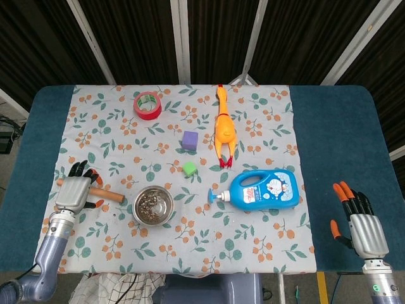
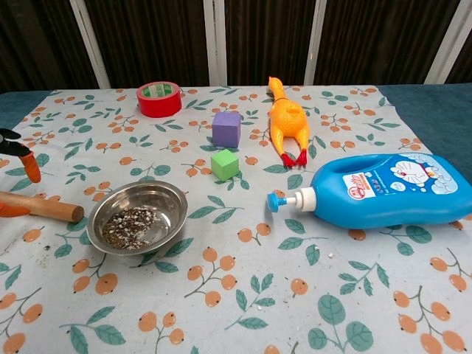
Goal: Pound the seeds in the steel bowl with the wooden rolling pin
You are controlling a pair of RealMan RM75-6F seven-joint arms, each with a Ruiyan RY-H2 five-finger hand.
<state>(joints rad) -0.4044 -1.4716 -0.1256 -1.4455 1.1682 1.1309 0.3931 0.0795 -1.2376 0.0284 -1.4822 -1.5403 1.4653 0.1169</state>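
I work at a table with a dark teal felt-like top [image 1: 335,133], its corners rounded at the far end. Over most of it lies a white cloth printed with orange berries and green leaves [image 1: 266,126], reaching to the near edge. Behind the table hangs a dark ribbed curtain or panel wall [image 1: 139,38], crossed by slanting white metal bars [image 1: 180,41]. Below the near edge I see a checked black-and-white fabric [image 1: 117,288] and a pale grey-blue base [image 1: 212,291]. The light is even and soft.
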